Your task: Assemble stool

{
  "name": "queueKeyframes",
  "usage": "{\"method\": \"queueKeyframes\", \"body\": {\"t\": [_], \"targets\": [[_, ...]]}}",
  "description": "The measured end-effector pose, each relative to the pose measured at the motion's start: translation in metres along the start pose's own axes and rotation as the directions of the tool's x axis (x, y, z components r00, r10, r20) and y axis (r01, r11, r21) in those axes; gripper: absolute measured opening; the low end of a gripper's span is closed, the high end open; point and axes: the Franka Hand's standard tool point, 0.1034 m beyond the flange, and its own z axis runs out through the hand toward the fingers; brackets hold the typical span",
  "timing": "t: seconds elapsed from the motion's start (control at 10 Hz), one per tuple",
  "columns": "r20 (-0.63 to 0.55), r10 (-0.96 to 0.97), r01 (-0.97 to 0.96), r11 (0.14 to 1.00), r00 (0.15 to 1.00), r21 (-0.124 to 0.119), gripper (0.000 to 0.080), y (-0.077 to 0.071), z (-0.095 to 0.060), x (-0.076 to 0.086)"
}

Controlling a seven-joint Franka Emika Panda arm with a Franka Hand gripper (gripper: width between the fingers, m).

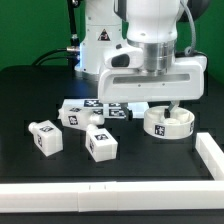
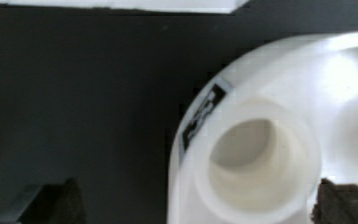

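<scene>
My gripper is released: the two fingertips are spread wide and clasp nothing. In the wrist view, bare black table lies next to one fingertip. The other fingertip sits in front of the seat, so the seat is off-centre in my opening, toward that one finger. Whether either fingertip touches the seat cannot be told. The seat's side wall carries a black-and-white tag, and a round recess shows in its face. In the exterior view I hang close over the seat, which lies flat at centre right of the frame. Just beside it, toward the exterior view's left, lies the marker board. Three loose legs occupy the lower left, well apart from me: the rear leg next to the marker board, the outer leg and the near leg. A white side rail bounds the table at lower right, near the seat. A white front rail runs along the bottom edge. Open black surface lies between the seat and both rails.
</scene>
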Motion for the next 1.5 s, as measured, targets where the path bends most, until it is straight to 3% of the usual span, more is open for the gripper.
{"method": "queueKeyframes", "body": {"t": [0.3, 0.5, 0.6, 0.8, 0.9, 1.0, 1.1, 1.3, 1.5], "targets": [[0.004, -0.029, 0.029, 1.0, 1.0, -0.001, 0.0649, 0.006, 0.002, 0.0], [0.005, -0.032, 0.032, 0.999, 0.999, -0.001, 0.0389, 0.005, 0.003, 0.0], [0.005, -0.032, 0.032, 0.999, 0.999, -0.001, 0.0389, 0.005, 0.003, 0.0], [0.017, -0.035, 0.035, 0.999, 0.999, 0.0, 0.0259, 0.008, 0.0, 0.003], [0.02, -0.025, 0.025, 1.0, 0.999, 0.0, 0.0259, 0.015, -0.004, 0.01], [0.018, 0.001, -0.001, 1.0, 1.0, 0.0, 0.0077, 0.025, -0.009, 0.019], [0.021, 0.06, -0.06, 0.998, 0.998, 0.009, 0.0028, 0.04, -0.015, 0.028], [0.046, 0.186, -0.187, 0.982, 0.982, 0.038, 0.0025, 0.055, -0.024, 0.044], [0.046, 0.184, -0.186, 0.982, 0.982, 0.04, 0.0025, 0.058, -0.026, 0.047]]}}
